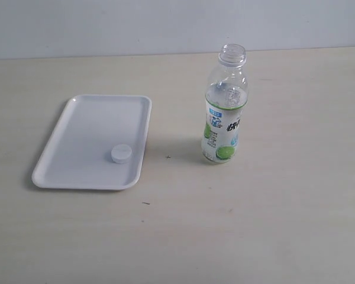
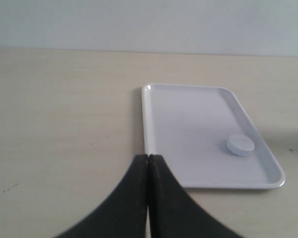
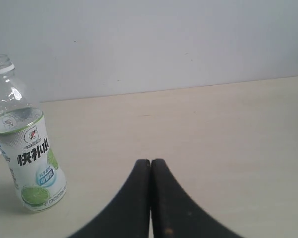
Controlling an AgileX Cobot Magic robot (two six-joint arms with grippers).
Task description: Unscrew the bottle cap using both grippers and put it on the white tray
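The small round white bottle cap (image 1: 121, 153) lies flat on the white tray (image 1: 83, 148), near the tray's front right corner. The clear bottle (image 1: 225, 109) with the lime label stands upright to the right of the tray, its neck bare. In the left wrist view the cap (image 2: 240, 145) rests on the tray (image 2: 188, 129), and my left gripper (image 2: 148, 157) is shut and empty, off the tray's near corner. My right gripper (image 3: 150, 161) is shut and empty too, well apart from the bottle (image 3: 27, 148). Neither arm appears in the exterior view.
A pale wooden table (image 1: 272, 225) carries everything and ends at a plain light wall (image 1: 106, 23) behind. A few small dark specks (image 1: 168, 157) mark the tabletop between tray and bottle.
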